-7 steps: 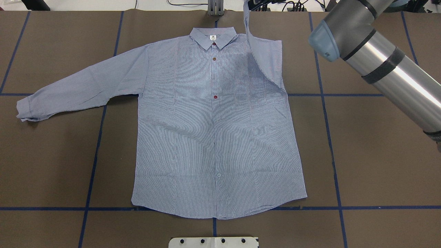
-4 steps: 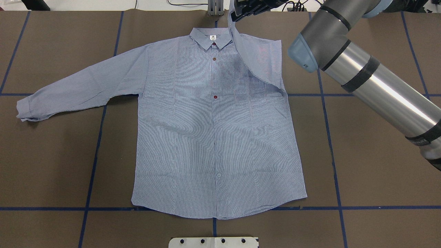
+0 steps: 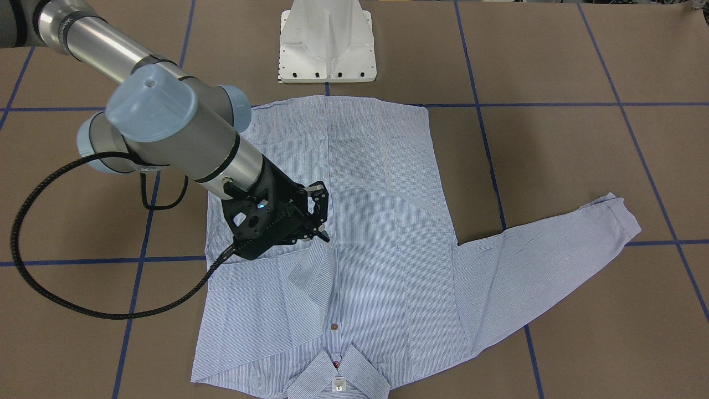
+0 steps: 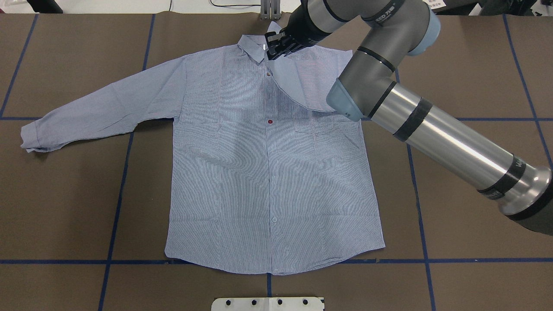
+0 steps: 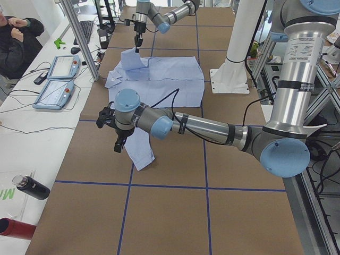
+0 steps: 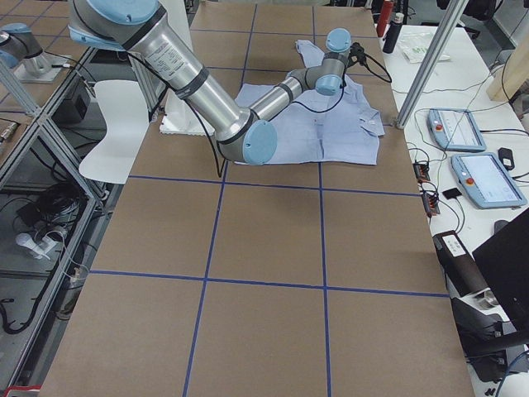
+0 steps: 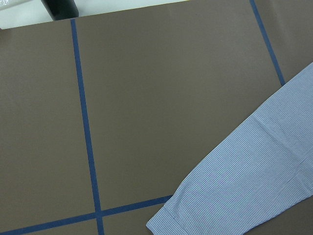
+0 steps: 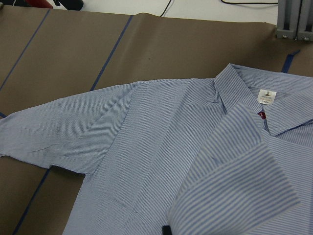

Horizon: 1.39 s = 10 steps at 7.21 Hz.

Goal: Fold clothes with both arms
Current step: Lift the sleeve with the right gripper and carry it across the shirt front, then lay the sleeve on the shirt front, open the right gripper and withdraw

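Blue shirt [image 4: 268, 172] (collar [image 4: 250, 45] half-covered) pinched by right fingers [image 4: 274, 49].

Bright, even light from above. White glare streaks the grey tubular right arm [image 4: 453, 144] at the overhead view's right. Moiré ripples cross the light-blue finely white-striped shirt [image 4: 268, 181] mid-frame; soft shadow darkens its upper centre. The right wrist view's lower right blurs.

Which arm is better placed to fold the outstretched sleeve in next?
Left. The left gripper hangs close to the outstretched sleeve's cuff, while the right gripper is shut on the other sleeve near the collar.
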### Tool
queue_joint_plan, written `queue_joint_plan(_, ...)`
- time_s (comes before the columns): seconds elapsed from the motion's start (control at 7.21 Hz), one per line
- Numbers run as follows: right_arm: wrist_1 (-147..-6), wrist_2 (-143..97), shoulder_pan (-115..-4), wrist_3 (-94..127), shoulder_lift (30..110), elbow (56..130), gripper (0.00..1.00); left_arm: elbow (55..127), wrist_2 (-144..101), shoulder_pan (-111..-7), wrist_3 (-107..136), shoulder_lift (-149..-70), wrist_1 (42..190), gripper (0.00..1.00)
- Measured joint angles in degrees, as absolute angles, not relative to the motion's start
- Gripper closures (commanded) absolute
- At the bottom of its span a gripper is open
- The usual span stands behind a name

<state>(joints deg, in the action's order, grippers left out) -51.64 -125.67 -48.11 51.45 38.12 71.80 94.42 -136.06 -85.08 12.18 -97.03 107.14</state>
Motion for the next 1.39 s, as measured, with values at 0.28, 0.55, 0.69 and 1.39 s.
queue_joint_plan(0.28,-51.66,-122.03,-44.8,51.42,36.07,67.39,1.0,94.43,-136.05,-85.08,12.21,-97.03,107.14,0.0)
queue_joint_plan(0.55,-51.66,-118.87,-42.32,51.36,33.71,63.2,1.0,94.41,-136.05,-85.08,12.22,-97.03,107.14,0.0)
queue_joint_plan(0.69,-51.67,-118.12,-41.78,51.34,32.54,61.39,0.63,94.4,-136.06,-85.08,12.22,-97.03,107.14,0.0)
queue_joint_plan(1.39,-52.21,-107.27,-35.02,51.5,28.94,60.26,0.01,94.2,-136.05,-85.19,12.22,-97.03,107.08,0.0)
